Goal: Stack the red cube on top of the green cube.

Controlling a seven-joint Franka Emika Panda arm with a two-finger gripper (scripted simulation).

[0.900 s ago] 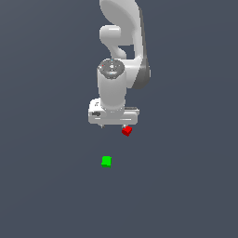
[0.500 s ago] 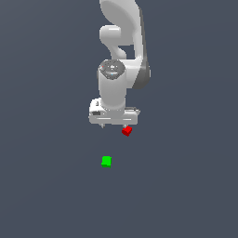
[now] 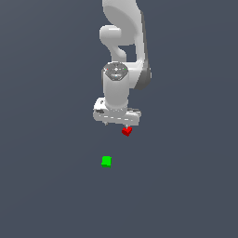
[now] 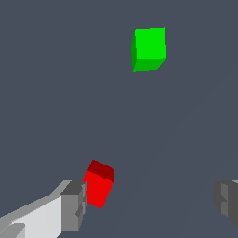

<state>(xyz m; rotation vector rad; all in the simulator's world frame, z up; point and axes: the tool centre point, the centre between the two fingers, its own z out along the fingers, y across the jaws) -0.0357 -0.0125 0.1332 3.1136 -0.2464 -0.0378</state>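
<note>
White two-fingered gripper (image 4: 151,204) spread wide, holding nothing. Tiny bright-red solid cube (image 4: 99,183) off-centre, tight beside one finger pad (image 4: 74,206), rotated askew. Tiny bright-green solid cube (image 4: 149,48) well apart from the red.

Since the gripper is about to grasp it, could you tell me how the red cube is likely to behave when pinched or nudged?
The red cube has flat faces and sharp edges, so it should slide rather than roll. It looks solid, so probably stiff under a pinch. It sits skewed beside one finger of the open gripper, so closing may twist or shove it first.
</note>
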